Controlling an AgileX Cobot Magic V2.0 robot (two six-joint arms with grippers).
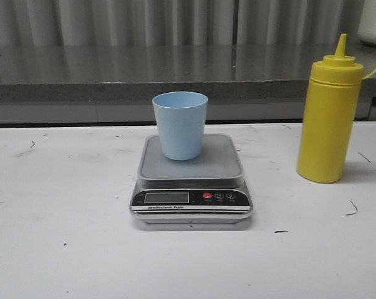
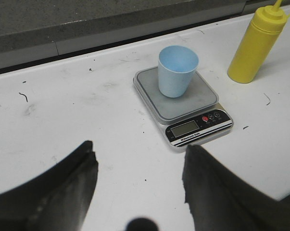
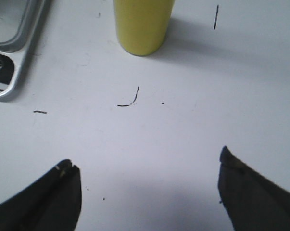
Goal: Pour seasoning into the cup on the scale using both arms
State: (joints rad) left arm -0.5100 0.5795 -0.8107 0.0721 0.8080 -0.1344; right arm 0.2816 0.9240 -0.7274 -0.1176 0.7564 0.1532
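Nothing of the pour looks begun: the cup (image 1: 180,124) already stands upright on the scale (image 1: 191,187), while the bottle (image 1: 330,115) stands upright and untouched on the table (image 1: 63,249), just beside the scale. The right gripper (image 3: 149,192) is spread wide and empty, the bottle's base straight ahead of its fingertips with bare table between; the left gripper (image 2: 140,183) is partly open and empty, with scale and cup ahead of it and the bottle farther off beyond them. By my reading everything remains: gripping the bottle, lifting it, tipping its nozzle over the cup.
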